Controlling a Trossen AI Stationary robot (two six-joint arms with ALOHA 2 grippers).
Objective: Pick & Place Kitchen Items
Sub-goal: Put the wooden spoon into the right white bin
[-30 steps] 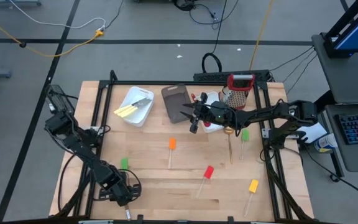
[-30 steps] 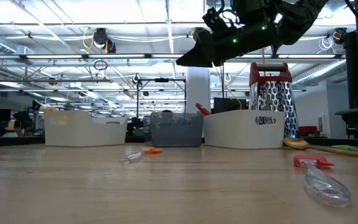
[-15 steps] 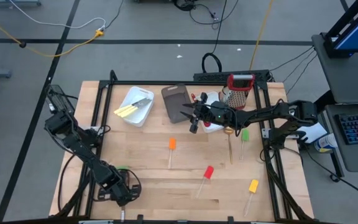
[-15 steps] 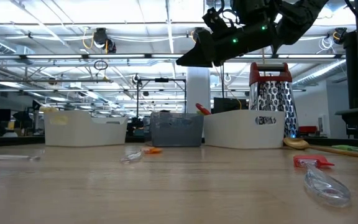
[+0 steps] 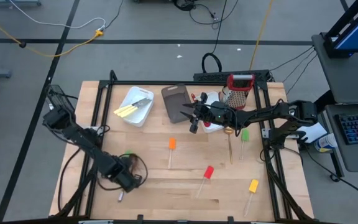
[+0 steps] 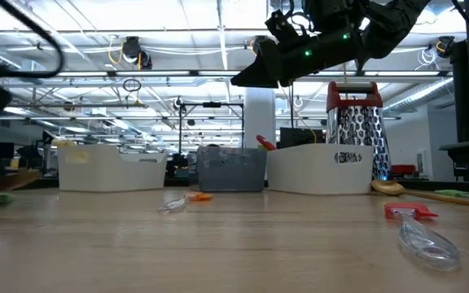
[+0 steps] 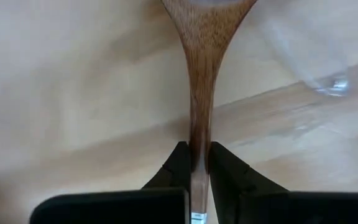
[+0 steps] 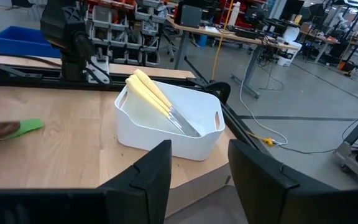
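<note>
**Free room and obstacles on the table**

Back edge: white tub (image 5: 135, 106), brown tub (image 5: 176, 101), a second white tub (image 5: 214, 99) and grater (image 5: 239, 89) stand in a row, closing that side. The right gripper (image 5: 194, 118) hangs above the table by the right edge of the brown tub. Mid-table: orange spatula (image 5: 171, 148), red spatula (image 5: 206, 175), yellow spatula (image 5: 252, 188), wooden spoon (image 5: 229, 142) and green spoon (image 5: 244, 138) lie apart, bare wood lanes between them. Front left: left gripper (image 5: 127, 180) occupies the corner area.

The wooden bench (image 5: 166, 186) carried a white tub (image 5: 137, 106) at its rear. Right of the tub stood a brown tub (image 5: 175, 101) and grater (image 5: 238, 89); forward lay orange (image 5: 171, 144), red (image 5: 208, 172) and yellow (image 5: 253, 185) spatulas.
</note>
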